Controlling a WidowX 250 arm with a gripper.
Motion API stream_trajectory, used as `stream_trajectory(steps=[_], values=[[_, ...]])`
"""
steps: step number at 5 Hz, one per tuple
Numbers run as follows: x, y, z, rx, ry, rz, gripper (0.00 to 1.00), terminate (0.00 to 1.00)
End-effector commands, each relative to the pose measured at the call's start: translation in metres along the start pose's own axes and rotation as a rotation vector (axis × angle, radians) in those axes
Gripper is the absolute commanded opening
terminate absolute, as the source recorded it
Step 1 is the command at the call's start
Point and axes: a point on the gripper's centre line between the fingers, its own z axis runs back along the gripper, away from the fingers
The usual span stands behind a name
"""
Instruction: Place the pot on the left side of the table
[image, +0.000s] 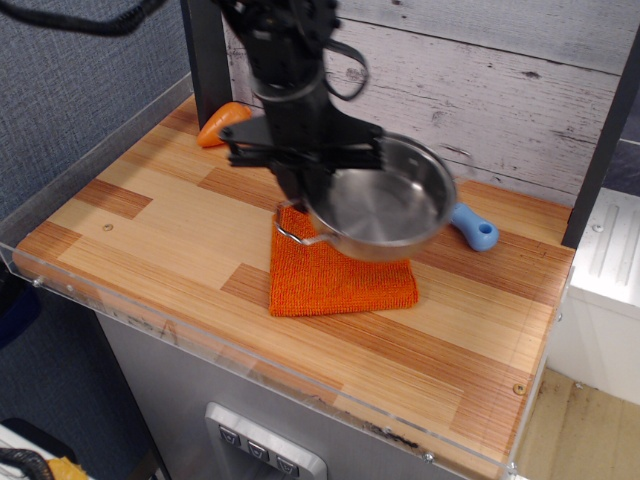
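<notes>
The shiny steel pot hangs in the air above the orange cloth, tilted a little, with one wire loop handle showing at its left. My gripper is shut on the pot's left rim and carries it over the middle of the wooden table. The fingertips are mostly hidden by the wrist and the pot's rim.
An orange carrot-like toy lies at the back left, partly behind the arm. A blue scoop handle sticks out from behind the pot at the right. A clear acrylic edge runs along the front.
</notes>
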Motion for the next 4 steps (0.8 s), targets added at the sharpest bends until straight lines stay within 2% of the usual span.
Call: stream_trajectory(steps=[1, 3, 4], values=[[0.045, 0.037, -0.001, 0.012, -0.054, 0.090, 0.00, 0.00], [0.062, 0.081, -0.016, 0.067, -0.041, 0.156, 0.00, 0.00], [0.061, 0.104, -0.023, 0.083, -0.029, 0.201, 0.00, 0.00]])
